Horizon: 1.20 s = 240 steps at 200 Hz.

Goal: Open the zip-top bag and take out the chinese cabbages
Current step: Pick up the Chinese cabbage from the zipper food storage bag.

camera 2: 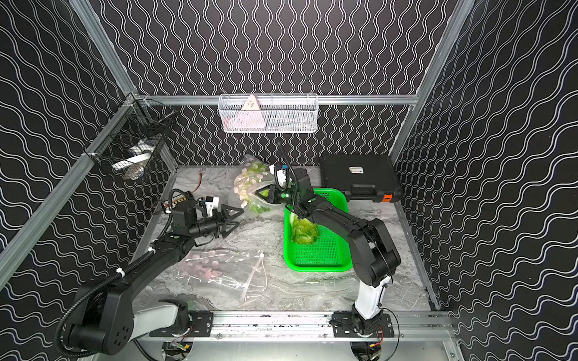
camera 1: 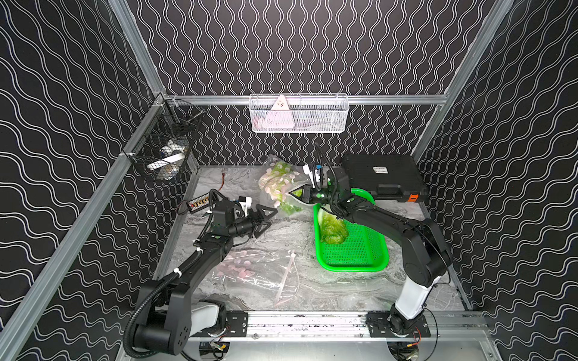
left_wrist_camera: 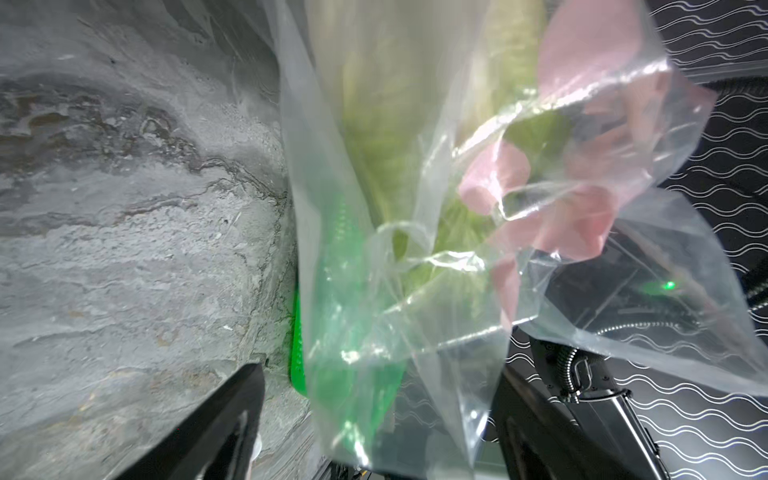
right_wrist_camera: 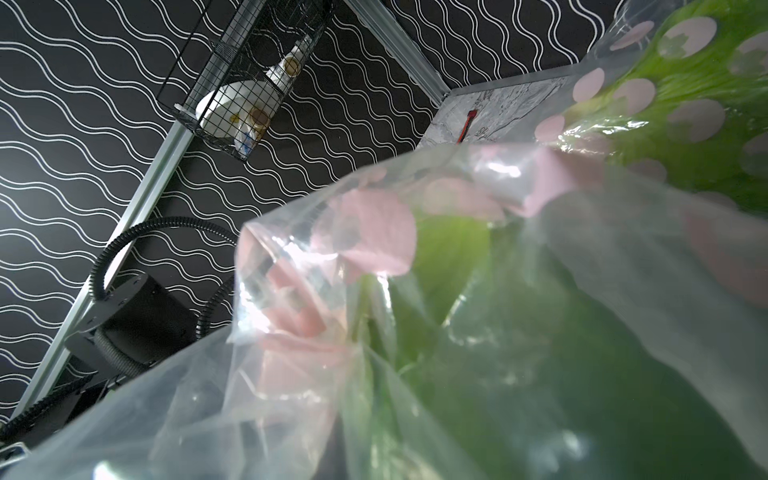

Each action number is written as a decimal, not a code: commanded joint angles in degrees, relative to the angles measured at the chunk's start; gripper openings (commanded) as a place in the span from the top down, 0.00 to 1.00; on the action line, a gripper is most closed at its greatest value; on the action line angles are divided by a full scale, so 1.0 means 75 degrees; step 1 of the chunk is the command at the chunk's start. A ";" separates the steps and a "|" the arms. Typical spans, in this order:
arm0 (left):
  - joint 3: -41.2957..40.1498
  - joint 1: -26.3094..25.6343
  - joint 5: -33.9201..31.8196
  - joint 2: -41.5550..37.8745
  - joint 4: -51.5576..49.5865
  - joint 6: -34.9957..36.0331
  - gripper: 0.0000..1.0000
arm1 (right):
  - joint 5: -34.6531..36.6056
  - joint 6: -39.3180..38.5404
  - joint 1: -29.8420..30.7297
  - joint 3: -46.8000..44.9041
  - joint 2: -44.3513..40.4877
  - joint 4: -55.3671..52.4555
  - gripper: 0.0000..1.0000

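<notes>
While the right gripper [camera 1: 301, 195] pinches the clear pink-dotted zip-top bag [camera 1: 276, 184] up in the air, leafy green chinese cabbages [camera 1: 277, 171] sit inside by its shut jaws. The left gripper [camera 1: 268, 219] has its jaws wide apart, near the bag. Another cabbage [camera 1: 334, 229] lies in the green plastic mesh tray [camera 1: 353, 265] on the grey marble table [camera 1: 344, 290], inside black wavy-lined walls [camera 1: 312, 47].

Black walls with white wavy-line pattern [camera 1: 312, 47]. Silver aluminium frame rails [camera 1: 391, 99]. Grey marble-look tabletop [camera 1: 344, 287]. White mesh basket [camera 1: 322, 122] on back rail; black wire basket [camera 1: 142, 147] on left rail; black hard plastic case [camera 1: 381, 172] back right.
</notes>
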 commanded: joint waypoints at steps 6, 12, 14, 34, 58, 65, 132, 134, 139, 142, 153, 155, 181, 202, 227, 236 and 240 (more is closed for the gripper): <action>-0.0065 -0.0114 -0.0212 0.0324 0.1678 -0.0875 0.27 | -0.0208 0.0266 0.0003 -0.0082 -0.0145 0.0449 1.00; -0.0142 -0.0124 -0.0234 0.0427 0.2059 -0.1056 0.33 | -0.0229 0.0307 0.0015 -0.0091 -0.0159 0.0441 1.00; -0.0168 -0.0119 -0.0237 0.0453 0.2182 -0.1128 0.35 | -0.0234 0.0306 0.0013 -0.0082 -0.0165 0.0424 1.00; -0.0348 -0.0126 -0.0265 0.0740 0.2903 -0.1540 0.66 | -0.0458 0.0340 0.0013 -0.0067 -0.0182 0.0273 1.00; -0.0372 -0.0108 -0.0122 0.0967 0.3154 -0.1625 1.00 | -0.0928 0.0389 0.0025 -0.0051 -0.0137 0.0201 1.00; -0.0341 -0.0063 -0.0110 0.0932 0.2987 -0.1484 1.00 | -0.1027 0.0321 0.0029 -0.0034 -0.0136 0.0075 1.00; 0.1264 0.0745 -0.1384 -0.0698 -0.3620 0.3342 1.00 | -0.1101 -0.1665 0.0018 0.0315 -0.0729 -0.2602 1.00; 0.1302 0.0760 -0.1433 -0.0719 -0.3744 0.3431 1.00 | -0.1117 -0.1713 0.0017 0.0319 -0.0747 -0.2654 1.00; 0.1355 0.0822 -0.1518 -0.0764 -0.3939 0.3578 1.00 | -0.1145 -0.1794 0.0016 0.0332 -0.0774 -0.2776 1.00; 0.1382 0.0853 -0.1542 -0.0781 -0.4018 0.3658 1.00 | -0.1158 -0.1831 0.0026 0.0338 -0.0790 -0.2838 1.00; 0.1421 0.1093 -0.1491 -0.0778 -0.4163 0.3789 1.00 | -0.1277 -0.1925 0.0031 0.0347 -0.0841 -0.2981 1.00; 0.1421 0.1125 -0.1477 -0.0777 -0.4175 0.3798 1.00 | -0.1316 -0.1939 0.0032 0.0347 -0.0849 -0.3004 1.00; 0.1341 0.1403 -0.1365 -0.0673 -0.4174 0.3828 1.00 | -0.1521 -0.2136 0.0027 0.0381 -0.0933 -0.3371 1.00; 0.1248 0.1534 -0.1447 -0.0662 -0.4113 0.3809 1.00 | -0.1513 -0.2456 0.0014 0.0401 -0.1046 -0.3807 1.00; 0.1252 0.1725 -0.1466 -0.0635 -0.4160 0.3863 1.00 | -0.1409 -0.2765 0.0016 0.0394 -0.1172 -0.4148 1.00; 0.1257 0.1789 -0.1433 -0.0621 -0.4169 0.3880 1.00 | -0.1435 -0.2868 0.0015 0.0394 -0.1182 -0.4218 1.00; 0.1274 0.1815 -0.1418 -0.0607 -0.4190 0.3895 1.00 | -0.1458 -0.2919 0.0019 0.0394 -0.1185 -0.4248 1.00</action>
